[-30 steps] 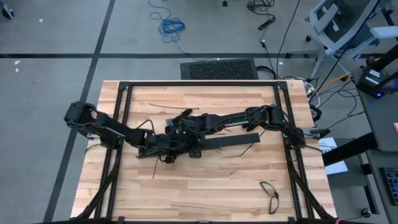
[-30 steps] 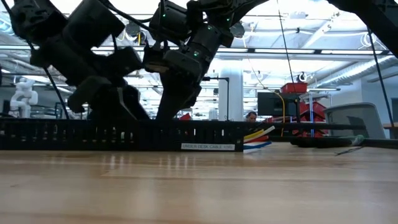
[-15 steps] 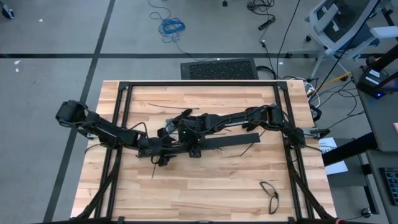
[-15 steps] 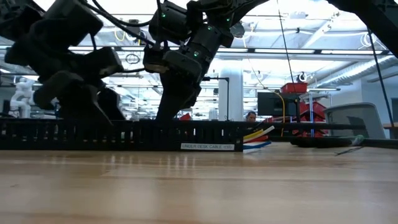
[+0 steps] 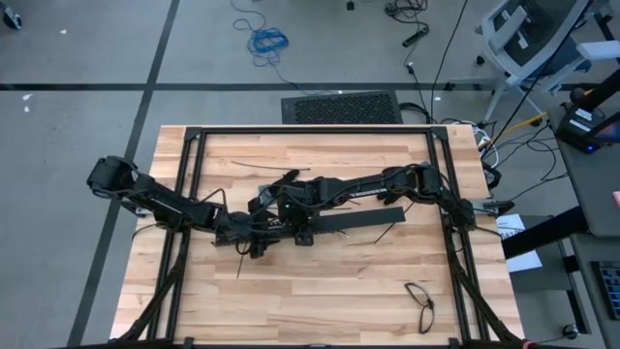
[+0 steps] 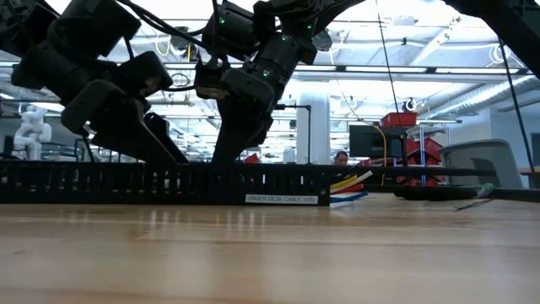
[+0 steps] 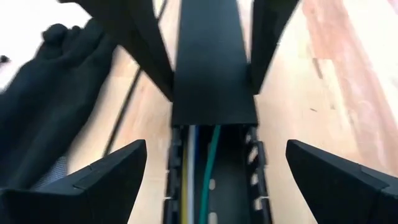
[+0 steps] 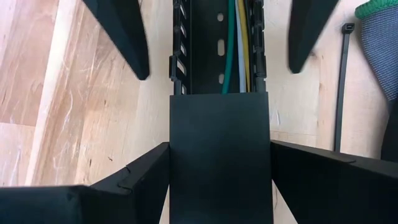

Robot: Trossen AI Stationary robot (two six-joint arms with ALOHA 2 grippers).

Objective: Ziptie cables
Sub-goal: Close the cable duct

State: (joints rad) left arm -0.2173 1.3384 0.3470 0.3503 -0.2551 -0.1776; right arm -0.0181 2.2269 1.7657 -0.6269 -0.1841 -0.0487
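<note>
The cables, green, white, yellow and blue, lie lengthwise inside a long black slotted tray at mid-table. Their coloured ends stick out of one tray end. A flat black cover sits on part of the tray. My right gripper reaches down over the covered stretch. My left gripper is open and faces it from the table's left. Its fingers stand wide on either side of the uncovered tray without touching it. My right gripper has the tray's black cover between its two fingers, close to the cover's end where the cables show. The fingers meet its two long edges, slanting down from above and from the table's right. The cover rests on the tray.
A black glove lies beside the tray toward the far side. A zip tie lies on the wood next to it, and more thin strips lie farther off. A black cable loop lies near the right front corner. A black frame rims the table.
My left arm has stretched out lower over the table, and its gripper has moved a little away from the right gripper along the tray, tipping as it went. The right gripper, the tray and the cables have kept still.
</note>
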